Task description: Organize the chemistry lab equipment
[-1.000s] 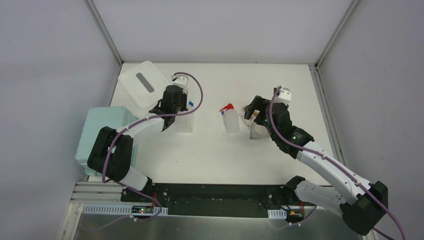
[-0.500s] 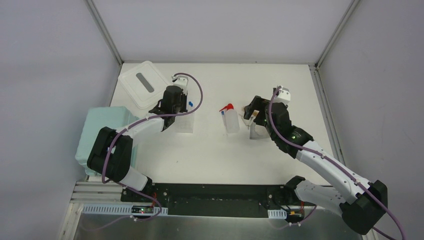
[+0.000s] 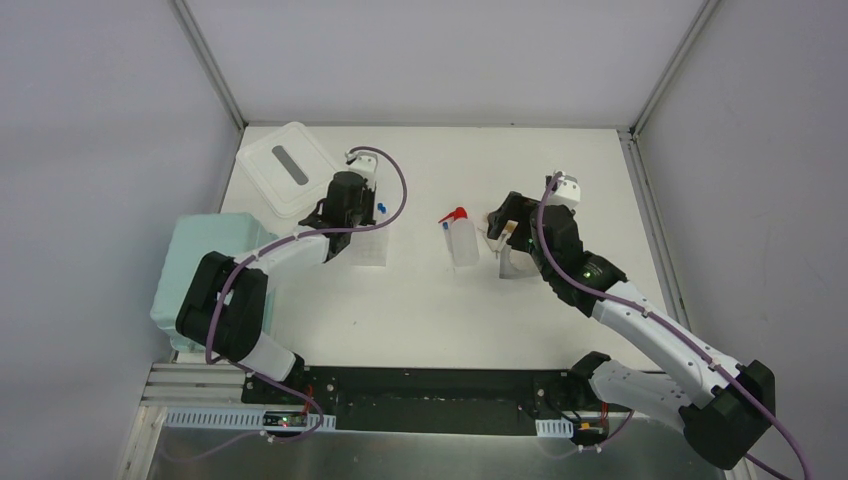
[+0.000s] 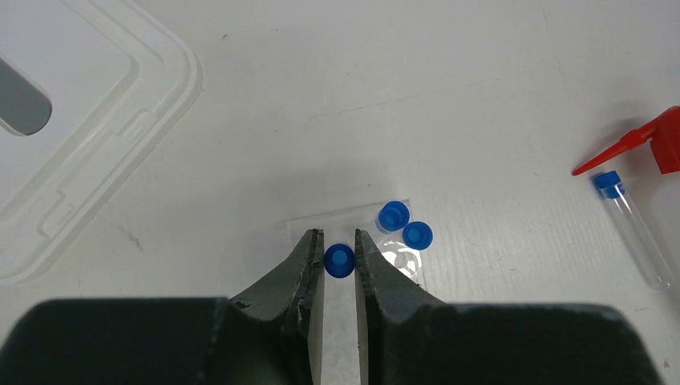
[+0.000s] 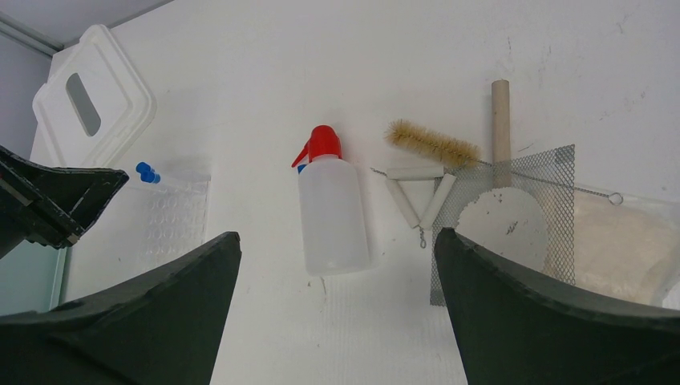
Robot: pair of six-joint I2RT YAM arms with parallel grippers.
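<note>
My left gripper is shut on a small clear blue-capped tube, held upright over the clear tube rack. Two more blue-capped tubes stand in the rack's far corner. Another tube lies on the table beside the red spout. From above, the left gripper hangs over the rack. My right gripper is open and empty, just short of the lying white squeeze bottle. A bristle brush and a wooden rod lie to the right of it.
A white lid lies at the back left and the pale teal bin stands off the table's left edge. Wire mesh, a white triangle and a clear bag crowd the table right of the bottle.
</note>
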